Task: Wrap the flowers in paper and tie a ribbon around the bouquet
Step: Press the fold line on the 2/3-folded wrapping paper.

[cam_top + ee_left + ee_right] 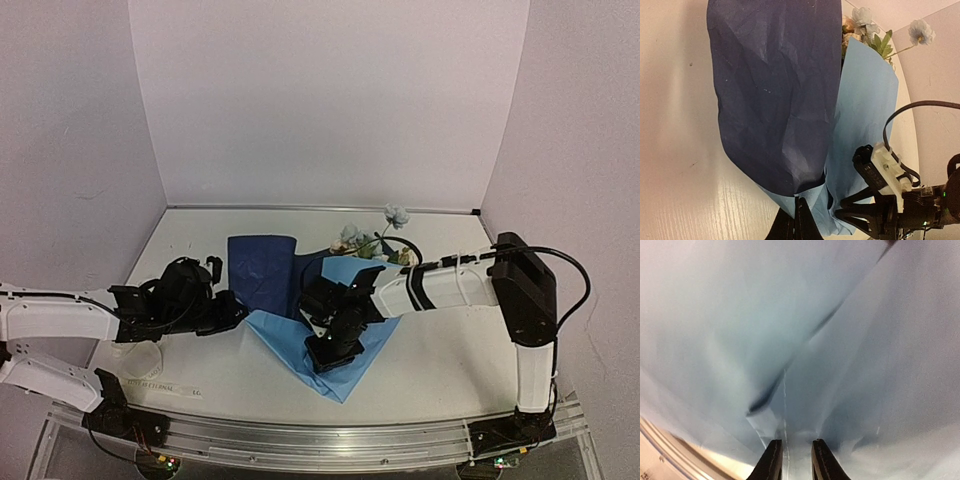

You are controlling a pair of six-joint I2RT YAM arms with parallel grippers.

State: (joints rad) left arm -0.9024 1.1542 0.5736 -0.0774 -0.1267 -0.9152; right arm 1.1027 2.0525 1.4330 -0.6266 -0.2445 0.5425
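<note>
While clenched with the left gripper (797, 202) on a corner of the paper (285, 345) and poised with the right gripper (792, 445), barely parted, over a crease (hold untellable), note flowers (355, 238) just beyond the right gripper, nearer it, long axis likely running back beneath it; probably fold dark half rightward, toward open table (440, 350).

The paper (285, 340) shows me two blues. The face lying up toward the table's near edge is light sky blue, and the flap folded over it is dark navy, mottled with paler creases. The flowers (397, 214) are pale blue and cream, with green leaves. The ribbon (165, 386) by the near left corner is cream-white with small dark lettering. The table (450, 350) is white. My left gripper (798, 212) and right gripper (792, 462) are black.
</note>
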